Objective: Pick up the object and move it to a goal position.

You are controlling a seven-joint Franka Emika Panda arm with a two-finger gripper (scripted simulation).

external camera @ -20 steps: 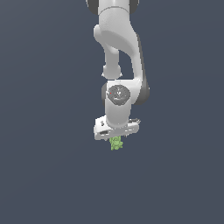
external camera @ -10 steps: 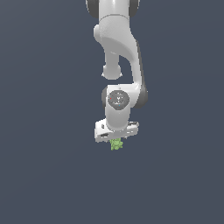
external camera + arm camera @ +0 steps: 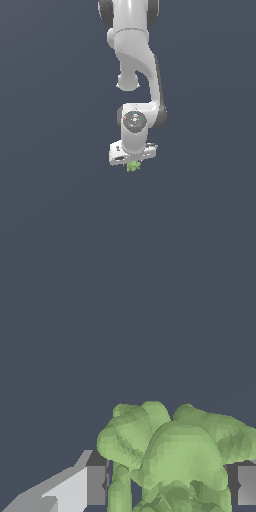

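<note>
The object (image 3: 133, 166) is a small light-green lumpy thing resting just under the white hand of the arm in the exterior view. My gripper (image 3: 133, 165) is open around it, and only its lower knobs stick out below the hand. In the wrist view the object (image 3: 175, 456) fills the space between the two fingers (image 3: 95, 485), which stand open on either side of it. Its rounded lobes bulge out past the fingertips.
The white arm (image 3: 136, 60) reaches down from the top of the exterior view. Around it there is only a plain dark grey-blue backdrop; no table edge, container or goal marker shows.
The arm has lowered slightly with the object between the open fingers. The wrist has turned a little, and there is no grip yet.
</note>
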